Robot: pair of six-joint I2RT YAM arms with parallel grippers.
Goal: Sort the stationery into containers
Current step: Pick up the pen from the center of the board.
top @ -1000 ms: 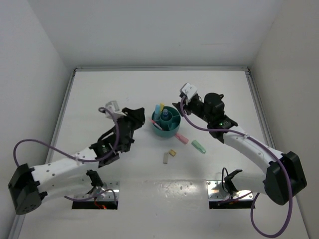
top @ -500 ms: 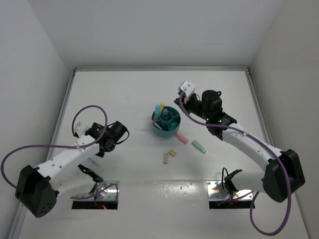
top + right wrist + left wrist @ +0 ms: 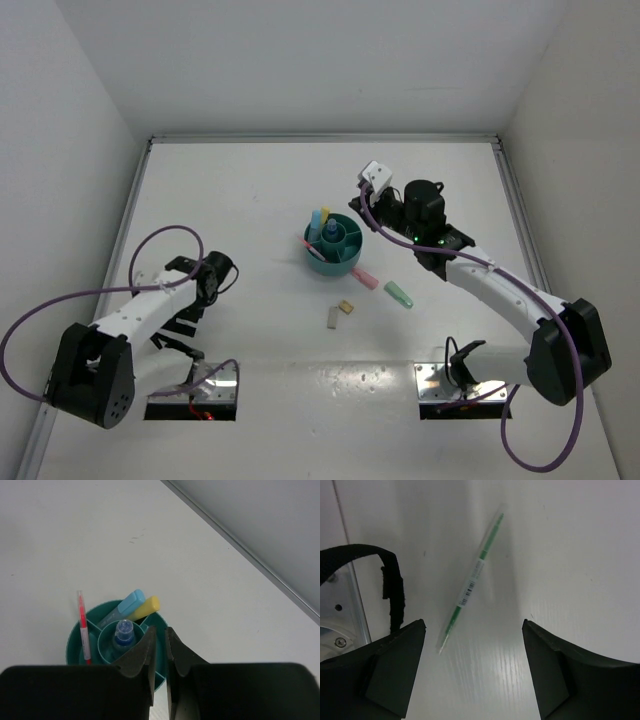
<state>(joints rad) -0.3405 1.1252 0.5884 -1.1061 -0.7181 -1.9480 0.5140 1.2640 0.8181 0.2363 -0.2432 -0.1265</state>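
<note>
**Four pieces in the organiser, five lying out on the table**

The teal organiser sits near the middle of the table. Its central cup holds the clear-blue pen, standing upright. The light-blue marker and the yellow marker lean side by side out of the outer ring. Whether they share one compartment I cannot tell. The thin pink pen leans in another outer compartment next to them.

To the near right of the organiser, the pink marker lies just beside its base. The green marker is a little further right. The tan eraser and the grey eraser lie close together, nearer the arms.

The right gripper hangs above the organiser's far right side. Its fingers are drawn together to a thin slit with nothing between them. The left gripper is well off to the left, near the table's left edge. It points down with its jaws spread wide and empty. Under it lies a thin green pen, flat and at a slant on the tabletop. The pen is below and ahead of the two fingers, touched by neither.
</note>
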